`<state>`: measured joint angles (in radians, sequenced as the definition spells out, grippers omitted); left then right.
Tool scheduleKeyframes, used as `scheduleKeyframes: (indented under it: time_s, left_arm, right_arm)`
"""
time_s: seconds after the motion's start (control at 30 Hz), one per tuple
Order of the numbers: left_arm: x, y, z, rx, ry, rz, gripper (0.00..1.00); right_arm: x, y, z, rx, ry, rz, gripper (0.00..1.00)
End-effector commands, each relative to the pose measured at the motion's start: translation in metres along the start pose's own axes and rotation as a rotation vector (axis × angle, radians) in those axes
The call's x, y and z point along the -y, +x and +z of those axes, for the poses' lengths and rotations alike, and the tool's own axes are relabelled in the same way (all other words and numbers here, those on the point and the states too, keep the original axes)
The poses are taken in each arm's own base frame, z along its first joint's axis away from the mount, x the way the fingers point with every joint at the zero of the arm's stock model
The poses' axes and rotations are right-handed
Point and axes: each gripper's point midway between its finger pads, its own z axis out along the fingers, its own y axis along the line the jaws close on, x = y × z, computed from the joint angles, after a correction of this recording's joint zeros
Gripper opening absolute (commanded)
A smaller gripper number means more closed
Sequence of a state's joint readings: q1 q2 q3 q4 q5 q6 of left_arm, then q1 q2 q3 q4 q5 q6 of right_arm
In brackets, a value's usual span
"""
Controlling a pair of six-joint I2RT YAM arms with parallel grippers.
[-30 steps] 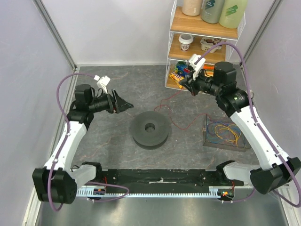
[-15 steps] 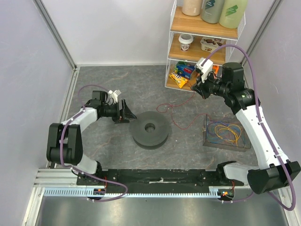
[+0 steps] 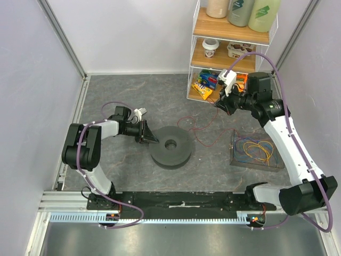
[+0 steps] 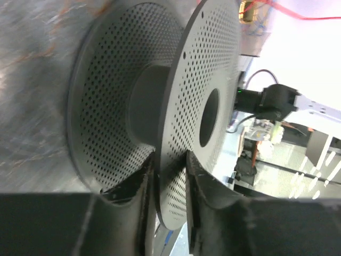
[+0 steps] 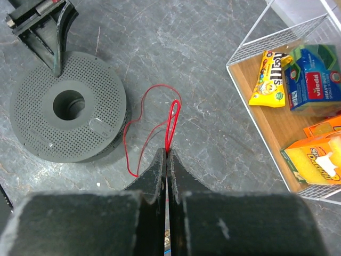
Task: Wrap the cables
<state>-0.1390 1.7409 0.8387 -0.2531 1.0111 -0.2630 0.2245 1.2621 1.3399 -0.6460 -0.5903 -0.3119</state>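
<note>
The dark grey spool lies flat in the middle of the table. My left gripper is at its left rim. In the left wrist view my left gripper is shut on the upper perforated flange, one finger on each face. My right gripper hangs above the table in front of the shelf, shut on a doubled loop of the red cable. That red cable trails down in loose curls to the right of the spool. More cables, yellow, orange and blue, lie coiled in a tray.
A clear tray holding the coiled cables sits at the right. A white wire shelf with snack packs, tubs and bottles stands at the back right; its lowest basket is close to my right gripper. Metal frame posts border both sides.
My left gripper has moved right and down to the spool and closed on its flange. My right gripper has shifted slightly right, still holding the red cable.
</note>
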Motion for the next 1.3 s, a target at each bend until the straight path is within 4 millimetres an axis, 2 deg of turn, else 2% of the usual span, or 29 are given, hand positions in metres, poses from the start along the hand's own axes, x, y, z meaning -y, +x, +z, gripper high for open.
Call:
scheduleKeyframes:
  time_s: [0.0,0.03,0.1,0.17,0.3,0.37,0.47,0.6,0.7,0.87,1.07,1.13,1.27]
  left_arm:
    - [0.020,-0.022,0.000,0.047,0.063,0.146,0.14]
    - [0.024,-0.024,-0.004,0.061,0.060,0.170,0.06]
    - [0.038,-0.027,-0.012,0.079,0.071,0.233,0.02]
    - [0.056,-0.031,-0.024,0.095,0.073,0.312,0.02]
    - [0.099,-0.035,-0.051,0.106,0.072,0.582,0.02]
    - [0.115,-0.032,-0.061,0.104,0.052,0.732,0.02]
    - [0.128,-0.017,-0.068,0.074,-0.026,0.978,0.02]
    - [0.132,0.010,-0.067,0.023,-0.111,1.308,0.02]
    - [0.138,0.031,-0.062,-0.005,-0.103,1.455,0.02]
    - [0.146,0.051,-0.056,-0.055,-0.050,1.524,0.02]
    - [0.145,0.062,-0.052,-0.100,-0.038,1.586,0.02]
    - [0.145,0.067,-0.050,-0.112,-0.013,1.587,0.02]
    - [0.145,0.075,-0.046,-0.133,0.027,1.541,0.02]
  right_arm:
    - [0.000,0.007,0.002,-0.011,-0.022,0.001,0.00]
    - [-0.001,0.007,0.002,-0.006,-0.027,0.003,0.00]
    - [-0.002,0.001,-0.003,0.016,-0.039,0.004,0.00]
    - [-0.006,-0.005,-0.007,0.038,-0.056,0.003,0.00]
    - [-0.012,-0.015,-0.013,0.074,-0.079,-0.028,0.00]
    - [-0.016,-0.017,-0.016,0.085,-0.094,-0.045,0.00]
    - [-0.022,-0.019,-0.018,0.089,-0.128,-0.069,0.00]
    - [-0.037,-0.016,-0.020,0.077,-0.210,-0.075,0.00]
    - [-0.048,-0.011,-0.017,0.067,-0.259,-0.074,0.00]
    - [-0.079,-0.007,-0.004,0.046,-0.347,-0.100,0.00]
    - [-0.126,-0.001,0.015,0.022,-0.413,-0.201,0.00]
    - [-0.141,0.006,0.027,0.005,-0.443,-0.219,0.00]
    - [-0.157,0.010,0.044,-0.016,-0.473,-0.246,0.00]
